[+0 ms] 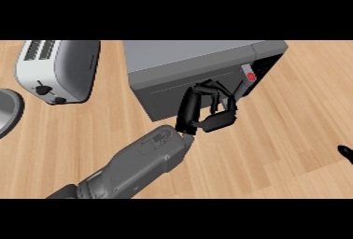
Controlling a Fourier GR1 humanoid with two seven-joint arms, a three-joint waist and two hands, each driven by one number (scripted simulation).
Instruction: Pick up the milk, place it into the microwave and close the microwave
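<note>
Since no milk shows anywhere, you may judge it inside the microwave [200, 60]. Your left hand [207, 109] rests bent, slightly spread fingers against its door [172, 95], seemingly pushing it shut. No writing is legible on the toaster [59, 67]. Your right hand [345, 153] barely shows; fingers unclear.

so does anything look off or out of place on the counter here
Nothing looks spilled or damaged. The toaster lies askew to the microwave, whose door is shut with the left hand against it. No milk shows. Only a tip of the right hand shows.
</note>
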